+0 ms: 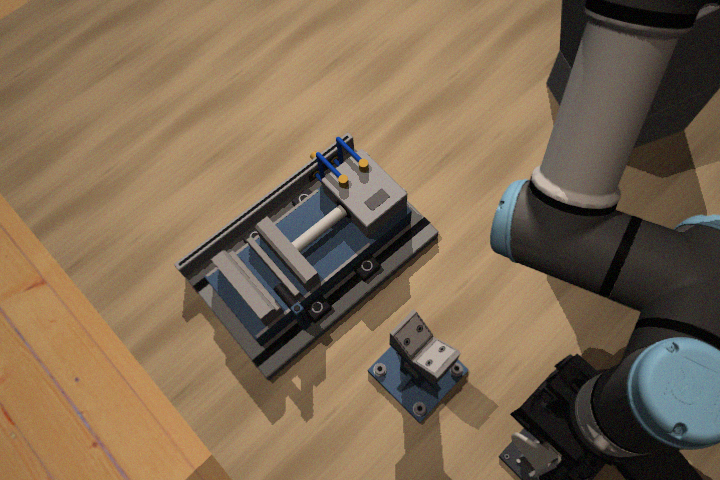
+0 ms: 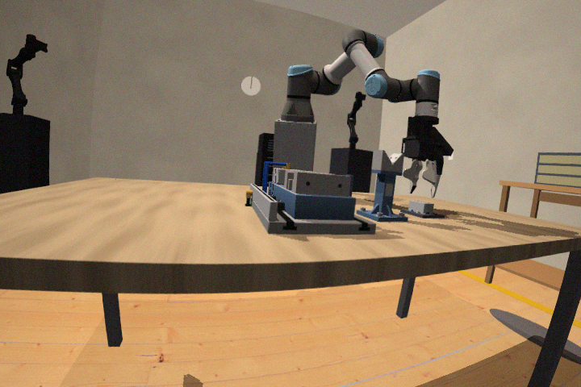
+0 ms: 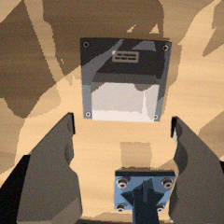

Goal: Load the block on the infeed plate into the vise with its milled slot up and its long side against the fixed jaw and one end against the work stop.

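The part [image 2: 420, 207] [image 3: 125, 100] is a pale grey block on the dark infeed plate [image 1: 510, 459] [image 2: 437, 215] [image 3: 87, 100]. No slot can be made out on its visible faces. My gripper [image 2: 424, 192] [image 3: 122, 116] is partly open and empty, pointing down above the part with clear height between them. In the top view a finger and the gripper body hide most of the part. The vise is open and empty: the fixed jaw [image 1: 245, 285] is at lower left, the moving jaw [image 1: 287, 249] is on the cylinder rod [image 1: 320, 228], and the dark work stop [image 1: 286, 297] lies between them.
The V-block [image 1: 440, 356] [image 2: 386, 160] is empty on its blue stand [image 1: 395, 379] [image 2: 382, 187] [image 3: 145, 187], between vise and infeed plate. The air cylinder [image 1: 372, 186] has blue hoses on top. A raised rail [image 1: 264, 203] runs along the vise's far side.
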Robot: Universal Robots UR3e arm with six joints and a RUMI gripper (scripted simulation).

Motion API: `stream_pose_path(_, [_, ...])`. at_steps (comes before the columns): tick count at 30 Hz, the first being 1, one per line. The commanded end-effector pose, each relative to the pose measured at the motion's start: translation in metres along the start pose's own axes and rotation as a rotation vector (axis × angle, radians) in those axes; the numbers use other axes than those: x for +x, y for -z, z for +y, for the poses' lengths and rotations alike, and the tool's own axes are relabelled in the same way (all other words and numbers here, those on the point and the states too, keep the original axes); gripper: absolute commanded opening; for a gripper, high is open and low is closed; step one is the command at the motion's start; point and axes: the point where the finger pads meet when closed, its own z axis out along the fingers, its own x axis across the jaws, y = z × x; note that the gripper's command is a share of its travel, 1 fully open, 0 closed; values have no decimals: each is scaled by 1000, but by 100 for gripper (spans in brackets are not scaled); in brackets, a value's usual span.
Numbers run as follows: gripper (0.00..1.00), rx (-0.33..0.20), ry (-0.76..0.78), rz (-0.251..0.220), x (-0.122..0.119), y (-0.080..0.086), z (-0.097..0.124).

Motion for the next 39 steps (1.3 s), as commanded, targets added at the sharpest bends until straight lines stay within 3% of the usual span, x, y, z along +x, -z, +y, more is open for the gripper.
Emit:
stream_pose_path(1, [51, 1, 0, 3, 1, -8, -1])
stream_pose_path(22, [51, 1, 0, 3, 1, -31, -1])
stream_pose_path(39, [51, 1, 0, 3, 1, -37, -1])
